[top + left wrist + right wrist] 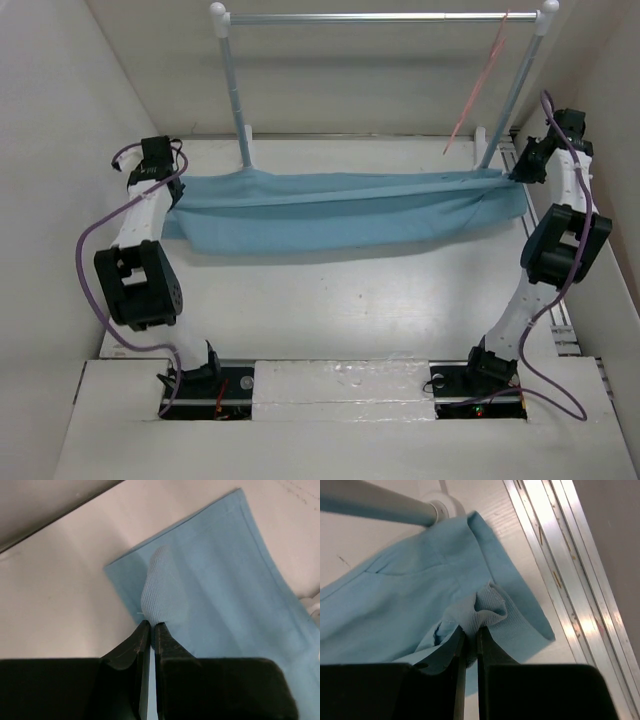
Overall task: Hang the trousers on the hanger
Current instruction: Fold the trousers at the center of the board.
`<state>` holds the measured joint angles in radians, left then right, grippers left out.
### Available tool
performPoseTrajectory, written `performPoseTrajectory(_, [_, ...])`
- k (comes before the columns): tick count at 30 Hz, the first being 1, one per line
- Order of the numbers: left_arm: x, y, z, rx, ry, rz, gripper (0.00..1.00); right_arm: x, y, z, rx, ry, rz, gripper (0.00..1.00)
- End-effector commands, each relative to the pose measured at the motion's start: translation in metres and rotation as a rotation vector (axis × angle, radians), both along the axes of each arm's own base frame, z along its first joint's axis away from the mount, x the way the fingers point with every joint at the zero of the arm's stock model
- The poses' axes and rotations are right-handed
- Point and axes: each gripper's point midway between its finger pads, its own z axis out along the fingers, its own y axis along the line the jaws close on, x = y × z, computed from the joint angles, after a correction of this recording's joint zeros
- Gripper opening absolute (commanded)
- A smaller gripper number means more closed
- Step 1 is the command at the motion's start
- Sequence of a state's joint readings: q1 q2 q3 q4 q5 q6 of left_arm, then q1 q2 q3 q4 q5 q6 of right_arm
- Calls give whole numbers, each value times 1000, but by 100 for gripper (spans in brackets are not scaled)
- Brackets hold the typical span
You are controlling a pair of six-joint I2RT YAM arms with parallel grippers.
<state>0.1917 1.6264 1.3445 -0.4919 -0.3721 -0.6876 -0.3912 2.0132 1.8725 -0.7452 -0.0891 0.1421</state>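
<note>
The left pincer (pixel 151 625) and right pincer (pixel 471 630) each pinch the trousers (pixel 340 210). Pull too hard and they may slip out.

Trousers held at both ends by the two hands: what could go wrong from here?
1. The left hand and right hand each pinch only a small fold of the trousers; it may slip out.
2. The cloth's right end lies beside the post; it may snag there.
3. The hanger hangs loose on the rail; a push could knock it off.
</note>
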Motion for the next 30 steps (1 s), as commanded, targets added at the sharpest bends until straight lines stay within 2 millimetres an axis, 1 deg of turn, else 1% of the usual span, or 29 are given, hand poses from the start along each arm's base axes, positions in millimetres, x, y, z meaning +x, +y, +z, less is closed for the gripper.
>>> performPoseTrajectory(1, [29, 40, 11, 154, 10, 75, 0, 35, -38, 39, -147, -120, -55, 2])
performPoseTrajectory(2, [34, 44, 9, 168, 27, 77, 0, 43, -34, 37, -123, -133, -31, 2])
performPoseTrajectory(3, [44, 47, 17, 176, 15, 83, 0, 52, -30, 20, -104, -109, -16, 2])
performPoseTrajectory(4, [53, 47, 6, 185, 44, 70, 0, 64, -25, 29, -104, -142, 0, 1])
performPoseTrajectory(5, [58, 48, 8, 212, 52, 65, 0, 69, -26, 27, -101, -145, 0, 1])
performPoseTrajectory(6, [75, 49, 16, 217, 25, 49, 0, 78, -22, 19, -90, -141, 2, 4])
performPoseTrajectory(7, [76, 50, 7, 213, 44, 47, 0, 80, -22, 22, -88, -150, -4, 11])
performPoseTrajectory(8, [86, 47, 5, 199, 34, 15, 0, 81, -22, 21, -82, -152, -10, 11])
performPoseTrajectory(9, [96, 47, 15, 196, 14, 14, 0, 88, -17, 22, -80, -178, -2, 38])
performPoseTrajectory(10, [102, 47, 5, 185, 37, 1, 0, 88, -15, 26, -74, -192, 2, 53])
performPoseTrajectory(11, [110, 40, 2, 155, 30, -43, 13, 84, -13, 17, -61, -175, -3, 82])
performPoseTrajectory(12, [119, 39, 12, 155, 15, -71, 25, 84, -13, 21, -67, -194, 0, 89])
performPoseTrajectory(13, [123, 39, 8, 151, 32, -79, 43, 82, -9, 19, -59, -196, 13, 94])
performPoseTrajectory(14, [123, 40, 12, 155, 37, -74, 66, 68, -3, 19, -55, -183, 22, 98])
performPoseTrajectory(15, [120, 40, 16, 151, 39, -66, 74, 65, -1, 22, -57, -201, 31, 98])
performPoseTrajectory(16, [115, 38, 37, 156, -8, -64, 80, 59, 5, 22, -49, -209, 47, 99])
performPoseTrajectory(17, [112, 34, 44, 149, -33, -74, 88, 48, 12, 53, -61, -281, 55, 99])
performPoseTrajectory(18, [101, 32, 35, 145, -26, -73, 89, 34, 20, 26, -36, -266, 58, 99])
performPoseTrajectory(19, [86, 35, 64, 155, -92, -47, 89, 25, 29, 29, -10, -292, 57, 95])
performPoseTrajectory(20, [79, 31, 68, 148, -125, -46, 89, 11, 36, 57, -19, -364, 58, 92])
performPoseTrajectory(21, [52, 30, 35, 119, -58, -38, 87, -2, 43, 35, -2, -364, 53, 87])
performPoseTrajectory(22, [32, 36, 51, 117, -116, -15, 86, -7, 57, 37, 24, -392, 68, 57])
performPoseTrajectory(23, [26, 36, 48, 79, -161, -9, 82, -13, 67, 40, 28, -415, 81, 37])
performPoseTrajectory(24, [-1, 33, 7, 23, -98, -7, 80, -15, 90, 57, 21, -477, 127, 23])
performPoseTrajectory(25, [-18, 48, 6, -5, -131, 33, 76, -24, 106, 43, 32, -450, 156, 9])
performPoseTrajectory(26, [-17, 45, -1, -71, -175, 16, 68, -29, 120, 40, 34, -438, 184, 5])
performPoseTrajectory(27, [-29, 44, -22, -122, -154, 28, 63, -34, 135, 48, 32, -454, 218, 3])
performPoseTrajectory(28, [-30, 46, -30, -157, -161, 33, 60, -38, 164, 40, 45, -440, 289, 3])
performPoseTrajectory(30, [-15, 41, -26, -222, -219, -23, 59, -45, 191, 41, 49, -451, 350, 4])
